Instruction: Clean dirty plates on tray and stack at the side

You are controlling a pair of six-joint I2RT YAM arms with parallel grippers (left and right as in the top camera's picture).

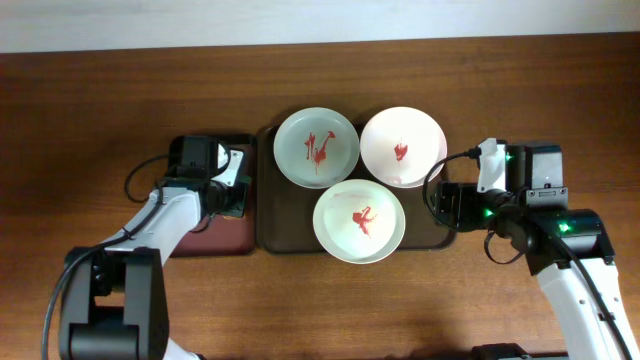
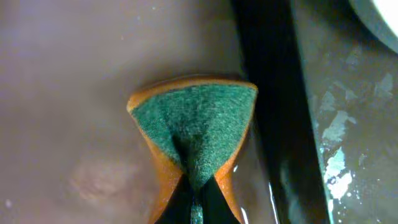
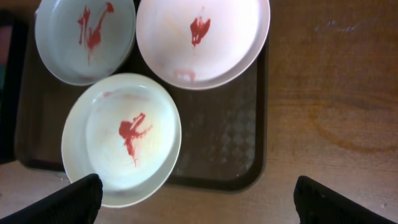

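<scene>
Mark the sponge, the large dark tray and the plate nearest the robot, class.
sponge (image 2: 196, 118): left wrist view, green scouring face.
large dark tray (image 3: 217, 143): right wrist view, bare patterned floor.
plate nearest the robot (image 1: 359, 222): overhead view, its smeared centre.

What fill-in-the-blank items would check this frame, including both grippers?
Plates on the tray number ___.
Each plate's sauce smear is coloured ___.
The left gripper pinches a sponge whose scouring face is ___.
On the right gripper, the fingers stand ___, holding nothing.
Missing words: three; red; green; open.
</scene>
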